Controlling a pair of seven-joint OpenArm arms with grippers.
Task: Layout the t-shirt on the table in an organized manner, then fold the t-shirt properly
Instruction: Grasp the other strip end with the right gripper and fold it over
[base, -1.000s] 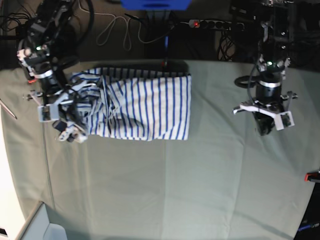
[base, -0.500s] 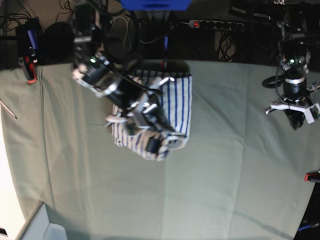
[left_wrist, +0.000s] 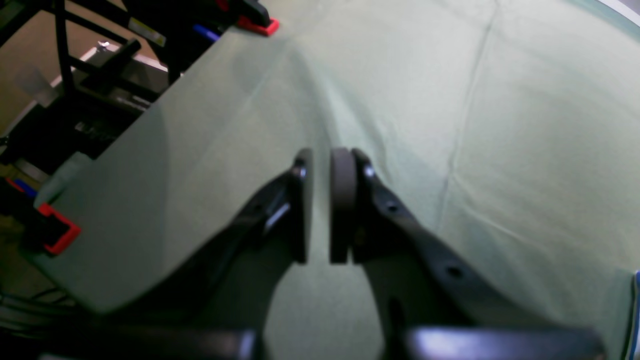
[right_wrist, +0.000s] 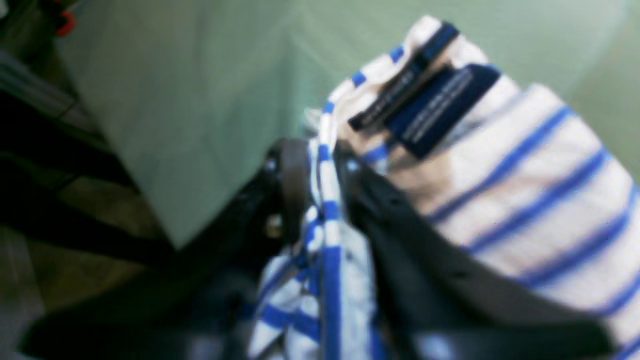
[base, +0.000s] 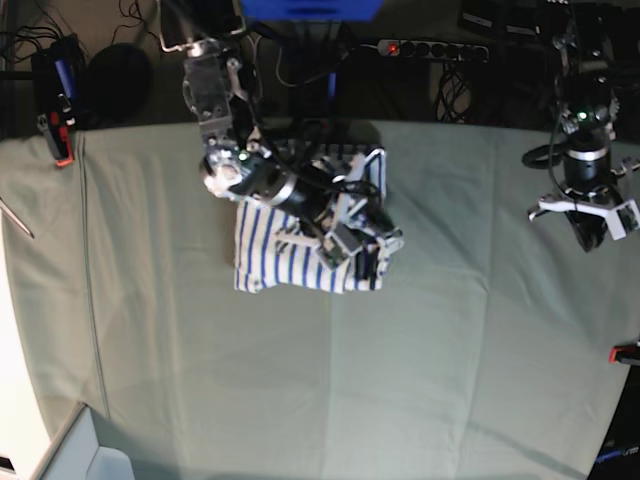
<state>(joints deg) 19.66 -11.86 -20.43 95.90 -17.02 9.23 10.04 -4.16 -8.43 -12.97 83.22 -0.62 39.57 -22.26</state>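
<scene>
Half a second on, the right arm has swung further across the shirt — its gripper (base: 365, 245), which was over the lower middle of the bundle, now sits at the right edge of the t-shirt (base: 270, 255), and the fabric it drags has been carried over onto the rest, leaving a more compact striped block on the table (base: 300, 400). From the right wrist view the right gripper (right_wrist: 317, 165) is clamped on a narrow fold of the t-shirt (right_wrist: 510, 165), the striped cloth pinched between the two dark pads and bunching below them, with the dark blue label (right_wrist: 440, 105) lying face-up just beyond the fingertips. The shirt rests near the far middle of the table, close to its back edge. The left arm has barely shifted and hangs well apart from the shirt, over the table's far right side — its gripper (base: 586, 228) points down at bare cloth. From the left wrist view the left gripper (left_wrist: 320, 205) holds nothing, its pads nearly together with only a thin slit between them above the table (left_wrist: 500, 125).
</scene>
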